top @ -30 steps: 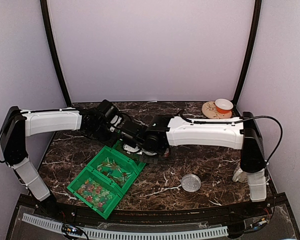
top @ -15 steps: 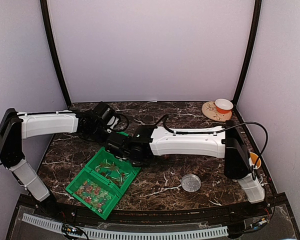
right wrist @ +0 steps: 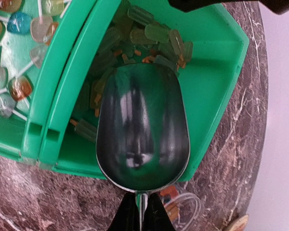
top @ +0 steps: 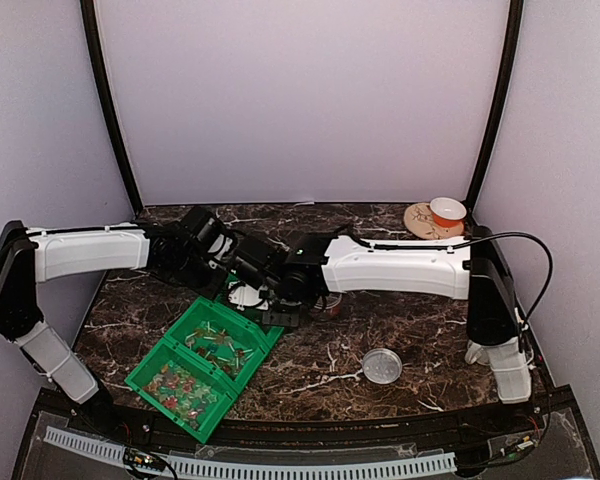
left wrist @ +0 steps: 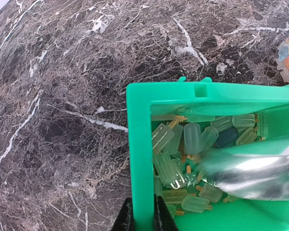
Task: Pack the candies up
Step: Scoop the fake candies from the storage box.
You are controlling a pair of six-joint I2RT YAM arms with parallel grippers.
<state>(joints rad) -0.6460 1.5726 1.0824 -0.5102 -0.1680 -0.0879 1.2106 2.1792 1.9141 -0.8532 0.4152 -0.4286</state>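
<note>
Candies, pale green and too many to count, are lying in the far one of three green bins, while red and orange ones are filling the near one. My left pincer is clamping tight on the far bin's wall. My right pincer is gripping the handle of one empty metal scoop above them. One clear round jar is sitting well apart.

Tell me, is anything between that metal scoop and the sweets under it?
Nothing visible: the right tool holds the empty scoop over the candies in the open bin; the left tool only pinches its wall.
</note>
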